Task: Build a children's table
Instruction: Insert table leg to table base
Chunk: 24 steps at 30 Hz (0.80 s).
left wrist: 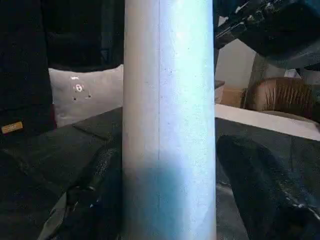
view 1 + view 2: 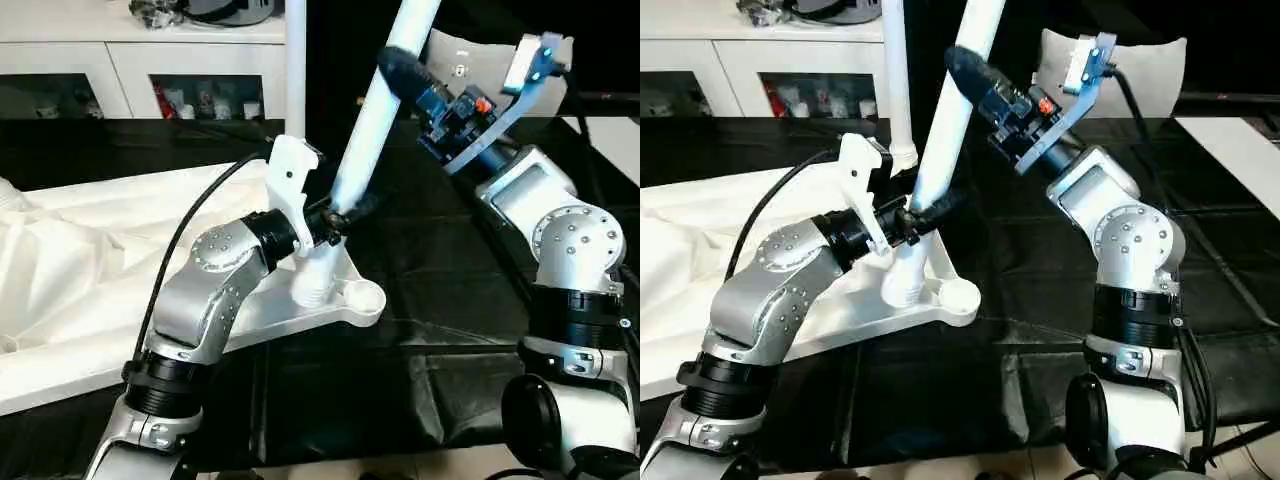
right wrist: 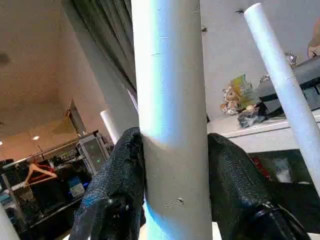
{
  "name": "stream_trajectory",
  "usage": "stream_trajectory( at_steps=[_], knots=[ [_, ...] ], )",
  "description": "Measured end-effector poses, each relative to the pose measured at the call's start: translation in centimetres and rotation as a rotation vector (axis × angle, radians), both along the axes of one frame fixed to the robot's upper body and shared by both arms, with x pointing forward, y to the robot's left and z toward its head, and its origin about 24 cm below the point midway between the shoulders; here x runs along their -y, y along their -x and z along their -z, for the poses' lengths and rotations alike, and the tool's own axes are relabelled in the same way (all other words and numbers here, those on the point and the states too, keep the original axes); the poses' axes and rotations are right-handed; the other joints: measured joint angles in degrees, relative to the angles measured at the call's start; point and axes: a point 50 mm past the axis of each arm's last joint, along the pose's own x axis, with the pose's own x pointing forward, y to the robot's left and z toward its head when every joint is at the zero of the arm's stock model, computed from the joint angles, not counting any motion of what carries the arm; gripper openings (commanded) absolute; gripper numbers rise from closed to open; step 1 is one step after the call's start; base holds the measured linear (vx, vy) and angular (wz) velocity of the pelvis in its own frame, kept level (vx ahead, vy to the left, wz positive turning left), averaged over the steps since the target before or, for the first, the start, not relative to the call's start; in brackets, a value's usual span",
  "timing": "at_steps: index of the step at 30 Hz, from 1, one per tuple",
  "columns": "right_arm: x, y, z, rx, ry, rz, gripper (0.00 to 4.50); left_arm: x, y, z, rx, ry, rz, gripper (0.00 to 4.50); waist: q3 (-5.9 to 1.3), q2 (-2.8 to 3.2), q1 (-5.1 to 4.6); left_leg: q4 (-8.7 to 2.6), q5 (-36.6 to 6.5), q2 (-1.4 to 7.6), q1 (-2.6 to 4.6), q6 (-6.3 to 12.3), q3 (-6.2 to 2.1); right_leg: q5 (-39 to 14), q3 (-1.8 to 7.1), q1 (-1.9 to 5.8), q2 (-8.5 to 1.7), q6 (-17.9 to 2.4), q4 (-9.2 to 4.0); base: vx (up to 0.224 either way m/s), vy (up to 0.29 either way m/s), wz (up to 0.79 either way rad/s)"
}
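The right tool (image 2: 962, 66) clamps the tilted white leg (image 2: 375, 110) high up; the left tool (image 2: 340, 215) brackets its base, fingers slightly apart, above the tabletop (image 2: 345, 310).

Smooth white plastic on the leg (image 2: 372, 110), faintly satin, and on the glossy tabletop (image 2: 345, 300). Matt black rubbery fingers (image 3: 120, 185) with a pebbled texture. Brushed silver metal forearm (image 2: 205, 290). Crinkled shiny black sheet (image 2: 420, 290); moulded white plastic (image 2: 80, 260) at left.

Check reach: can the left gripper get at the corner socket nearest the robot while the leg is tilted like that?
Probably not. The corner socket sits just below the left gripper, but the tilted leg's base is in it, and the gripper's fingers bracket the leg, so it must let go first.
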Motion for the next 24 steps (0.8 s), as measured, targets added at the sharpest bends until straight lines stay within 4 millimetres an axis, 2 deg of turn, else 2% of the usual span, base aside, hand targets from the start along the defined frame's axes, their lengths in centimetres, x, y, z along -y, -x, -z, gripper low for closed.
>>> stream_trajectory(
  at_steps=[10,24],
  knots=[
    [0.03,0.37,0.4,-0.011,0.009,0.002,1.46,-0.21,-0.06,-0.13,0.006,0.012,-0.007,1.93,-0.02,0.28,0.01,-0.31,0.02,-0.02,-0.01,-0.02,0.02,-0.02,-0.04,-0.02,0.01,0.03,-0.23,0.0,0.0,0.0],
    [0.02,0.42,0.3,-0.007,0.01,0.004,1.46,-0.15,-0.02,-0.18,-0.001,0.029,0.001,1.83,-0.04,0.4,0.02,-0.32,0.05,-0.01,0.01,-0.07,0.03,-0.02,-0.04,-0.01,0.02,0.03,-0.23,0.0,0.0,0.0]
  ],
)
